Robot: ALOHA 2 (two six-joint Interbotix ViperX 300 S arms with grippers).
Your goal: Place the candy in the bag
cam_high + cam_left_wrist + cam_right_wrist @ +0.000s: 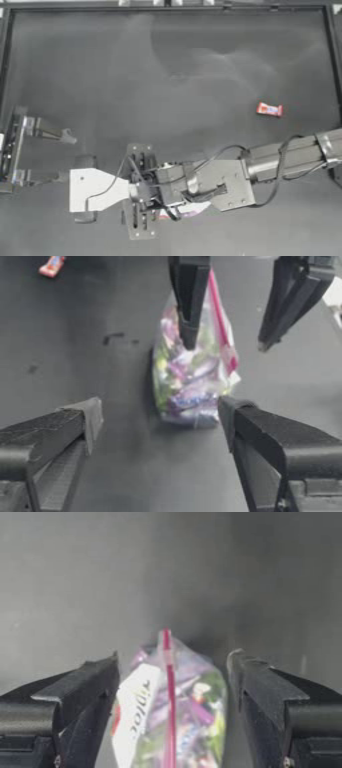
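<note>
The bag (194, 381), a clear pouch with a pink strip and multicoloured sweets inside, lies on the table at the near middle. Most of it is hidden under the right wrist in the top view, where only an edge of the bag (182, 212) shows. My right gripper (172, 664) is open, its jaws standing either side of the bag (170, 712) without closing on it. My left gripper (160, 416) faces it from the other side, open wide just short of the bag's end. The candy (269, 109), a small red-orange sweet, lies alone at the right; the candy (52, 265) also shows in the left wrist view.
The dark table (167, 75) has a raised rim around its far and side edges. The two grippers meet head-on over the bag, the right gripper's fingers (190, 301) showing close ahead of the left one.
</note>
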